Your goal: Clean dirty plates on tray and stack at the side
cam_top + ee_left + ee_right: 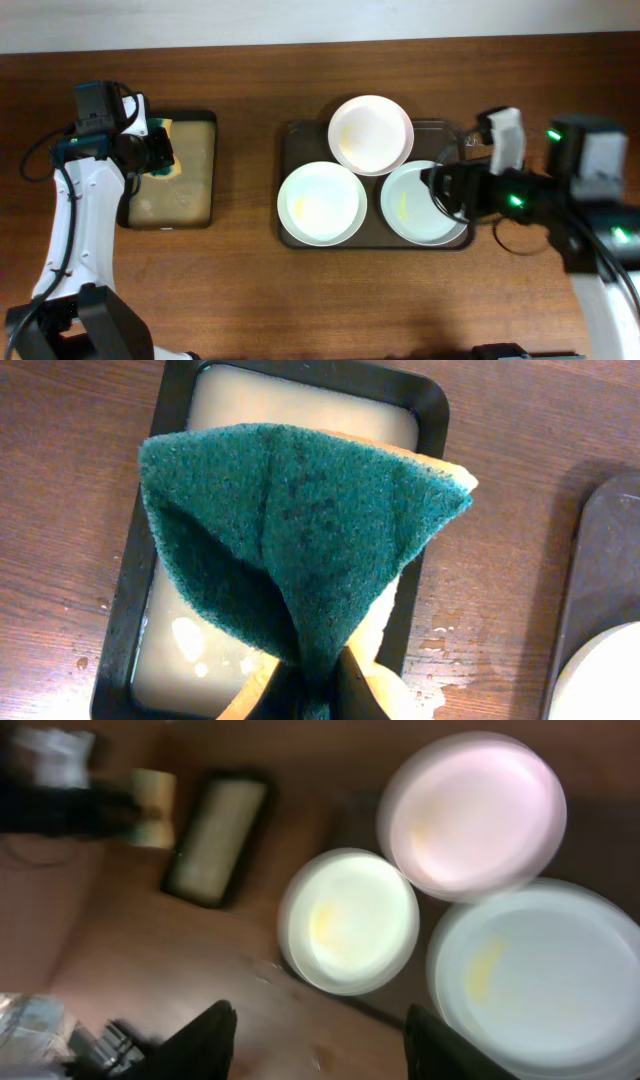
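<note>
Three white plates lie on the dark brown tray (pixel 290 135): one at the back (pixel 371 134), one front left (pixel 320 203), one front right (pixel 418 203). All carry faint yellow smears. They also show blurred in the right wrist view: back (pixel 470 815), front left (pixel 348 920), front right (pixel 535 982). My left gripper (pixel 320 685) is shut on a green-and-yellow sponge (pixel 290 530) held above the small black tray (pixel 140 590). My right gripper (pixel 318 1038) is open and empty, above the front right plate's edge.
The small black tray (pixel 195 170) with tan liquid sits at the left of the table. The sponge (pixel 160 150) hangs over its left part. Wet spots mark the wood beside it. A cable loop (pixel 520 240) hangs from my right arm, right of the brown tray.
</note>
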Action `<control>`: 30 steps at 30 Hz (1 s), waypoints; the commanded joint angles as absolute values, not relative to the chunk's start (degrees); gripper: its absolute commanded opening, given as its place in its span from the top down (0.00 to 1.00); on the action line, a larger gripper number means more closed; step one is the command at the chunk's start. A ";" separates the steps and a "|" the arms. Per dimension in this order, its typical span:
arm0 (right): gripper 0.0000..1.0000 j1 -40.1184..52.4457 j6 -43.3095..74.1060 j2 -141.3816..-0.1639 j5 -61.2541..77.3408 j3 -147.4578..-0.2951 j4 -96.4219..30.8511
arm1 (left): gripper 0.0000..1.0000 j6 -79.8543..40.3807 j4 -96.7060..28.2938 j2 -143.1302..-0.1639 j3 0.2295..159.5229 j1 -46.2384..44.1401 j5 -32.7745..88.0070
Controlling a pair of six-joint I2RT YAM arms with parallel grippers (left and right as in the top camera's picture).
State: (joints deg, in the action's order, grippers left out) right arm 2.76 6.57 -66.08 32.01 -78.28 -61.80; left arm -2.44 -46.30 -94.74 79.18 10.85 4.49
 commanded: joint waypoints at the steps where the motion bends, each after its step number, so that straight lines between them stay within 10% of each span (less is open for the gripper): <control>1: 0.44 11.46 18.20 -75.11 7.11 -78.83 -63.53 | 1.00 -1.78 -46.26 -94.76 79.55 10.81 5.17; 5: 0.06 21.52 18.31 -89.10 6.79 -78.83 -58.50 | 1.00 -1.78 -46.17 -94.76 79.55 10.81 5.17; 11: 0.56 26.04 18.55 -106.52 8.73 -78.83 -45.98 | 1.00 -1.78 -46.35 -94.76 79.55 10.81 5.19; 30: 0.49 26.24 20.01 -116.77 4.27 -78.00 -41.50 | 1.00 -1.78 -46.33 -94.78 79.55 10.76 5.19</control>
State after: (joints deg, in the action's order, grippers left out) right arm 25.71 19.49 -114.78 3.31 -78.41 -41.52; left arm -2.44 -46.48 -94.74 79.18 10.85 4.49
